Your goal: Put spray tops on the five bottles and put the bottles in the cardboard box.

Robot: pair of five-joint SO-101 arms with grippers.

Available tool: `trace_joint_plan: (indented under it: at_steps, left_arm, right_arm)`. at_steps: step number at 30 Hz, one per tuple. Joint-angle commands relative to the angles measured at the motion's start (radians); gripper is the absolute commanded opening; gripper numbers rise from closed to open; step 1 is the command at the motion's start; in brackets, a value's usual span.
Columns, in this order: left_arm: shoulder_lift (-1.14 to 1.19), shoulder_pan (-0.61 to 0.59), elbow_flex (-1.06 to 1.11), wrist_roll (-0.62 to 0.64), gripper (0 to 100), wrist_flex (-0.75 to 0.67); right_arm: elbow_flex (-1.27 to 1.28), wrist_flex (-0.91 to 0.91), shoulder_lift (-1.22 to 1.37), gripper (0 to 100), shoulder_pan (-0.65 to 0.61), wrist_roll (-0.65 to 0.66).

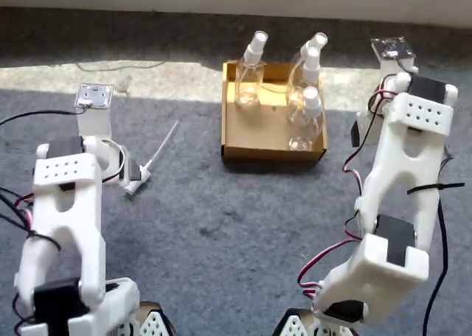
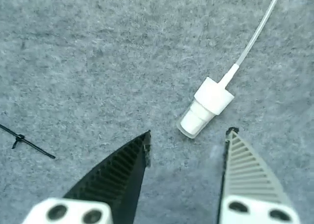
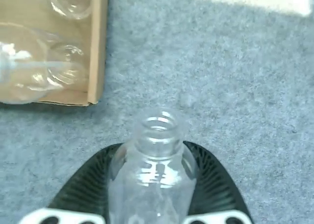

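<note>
Both fingers of the left gripper stand wide apart, holding nothing; the spray top lies on the carpet just ahead of their tips. The right gripper is clamped around an uncapped bottle near the box, where seemingly four capped bottles stand.

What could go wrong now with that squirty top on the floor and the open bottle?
The spray top lies on its side, so the open left tool might grab it crooked or bend its thin tube. The bottle held in the right tool has a narrow mouth, so the tube could miss it. The cardboard box already holds four bottles, so a fifth might knock one over.
</note>
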Motion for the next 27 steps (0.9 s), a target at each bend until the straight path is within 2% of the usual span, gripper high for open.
trace_joint_plan:
  at_steps: [1,3,6,10,18,20,23,27]
  left_arm:
    - [0.122,0.044,-0.148,0.204,23,0.005]
    - [0.156,0.061,-0.183,0.270,23,0.005]
    - [0.208,0.087,-0.217,0.230,23,-0.003]
    - [0.300,0.125,-0.237,0.009,23,-0.028]
    - [0.512,0.114,-0.311,-0.195,22,-0.034]
    - [0.541,0.116,-0.334,-0.255,15,-0.034]
    - [0.547,0.119,-0.364,-0.430,0,-0.026]
    - [0.539,0.145,-0.378,-0.687,0,-0.020]
  right_arm:
    - [0.214,-0.114,-0.185,0.4,-0.051,-0.006]
    - [0.346,-0.177,-0.269,0.4,-0.070,-0.003]
    - [0.512,-0.255,-0.375,0.4,-0.077,-0.002]
    - [0.670,-0.285,-0.475,0.4,-0.073,0.066]
    - [0.797,-0.285,-0.625,0.4,-0.073,0.095]
    - [0.805,-0.277,-0.656,0.4,-0.074,0.091]
    - [0.848,-0.278,-0.704,0.4,-0.077,0.089]
    - [0.900,-0.280,-0.751,0.4,-0.079,0.089]
